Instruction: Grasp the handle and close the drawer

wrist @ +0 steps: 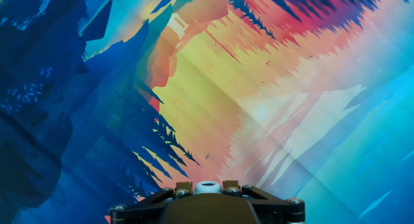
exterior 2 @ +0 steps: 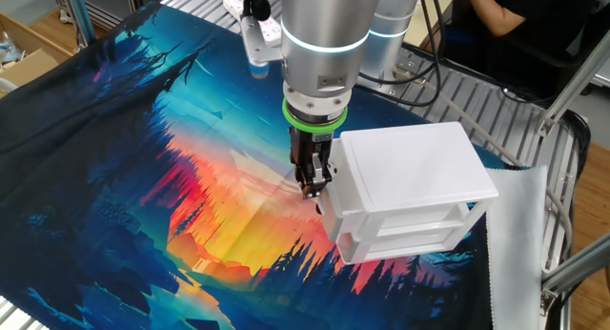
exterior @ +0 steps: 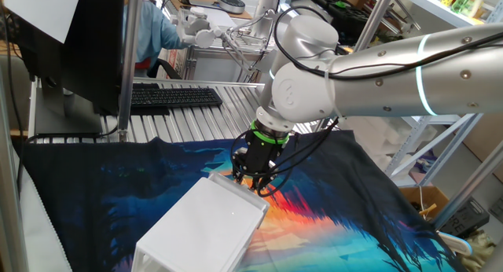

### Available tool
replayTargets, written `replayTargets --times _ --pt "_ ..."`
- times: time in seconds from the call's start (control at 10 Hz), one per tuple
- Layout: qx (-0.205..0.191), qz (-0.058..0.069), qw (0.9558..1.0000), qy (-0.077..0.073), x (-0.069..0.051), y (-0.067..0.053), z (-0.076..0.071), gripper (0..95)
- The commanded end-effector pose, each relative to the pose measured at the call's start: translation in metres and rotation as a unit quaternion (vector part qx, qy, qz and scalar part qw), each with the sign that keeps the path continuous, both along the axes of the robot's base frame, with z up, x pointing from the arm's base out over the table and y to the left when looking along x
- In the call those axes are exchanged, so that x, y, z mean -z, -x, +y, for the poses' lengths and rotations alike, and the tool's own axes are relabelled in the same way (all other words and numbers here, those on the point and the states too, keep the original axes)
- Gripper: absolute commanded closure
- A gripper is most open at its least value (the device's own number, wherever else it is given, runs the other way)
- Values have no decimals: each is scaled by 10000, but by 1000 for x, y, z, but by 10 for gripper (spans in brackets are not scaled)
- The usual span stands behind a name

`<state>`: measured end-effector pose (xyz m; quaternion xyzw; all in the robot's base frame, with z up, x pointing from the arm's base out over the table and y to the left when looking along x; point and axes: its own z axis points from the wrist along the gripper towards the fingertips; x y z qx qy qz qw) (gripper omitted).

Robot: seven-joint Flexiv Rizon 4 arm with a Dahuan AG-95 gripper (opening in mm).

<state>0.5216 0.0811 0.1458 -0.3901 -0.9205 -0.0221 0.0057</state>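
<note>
The white cabinet [exterior 2: 410, 163] stands on the printed cloth; it also shows in both fixed views [exterior: 200, 225]. The drawer [exterior 2: 333, 218] sits pulled out a little, its front standing out from the cabinet's narrow end. My gripper [exterior 2: 312, 189] points down, right against that end; it also shows in both fixed views [exterior: 253, 178]. In the hand view a small white round handle [wrist: 206, 187] sits between the two fingers of the gripper [wrist: 207, 185], which close on it. The cabinet itself is out of the hand view.
The colourful cloth [exterior 2: 191, 177] covers the table around the cabinet. A black keyboard [exterior: 173, 97] and a monitor [exterior: 78, 44] stand at the back. A white power strip [exterior 2: 253, 15] lies beyond the arm. A person [exterior: 153, 28] sits behind the table.
</note>
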Motion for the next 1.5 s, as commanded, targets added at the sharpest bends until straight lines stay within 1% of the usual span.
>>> replayTargets --times 0.1,0.6,0.9,1.5 --pt "0 11 10000 -1 0 0 1 950" --pt "10 16 10000 4 -2 5 5 950" --pt "-5 10 10000 0 0 12 6 950" --pt "9 13 10000 -2 0 15 7 950"
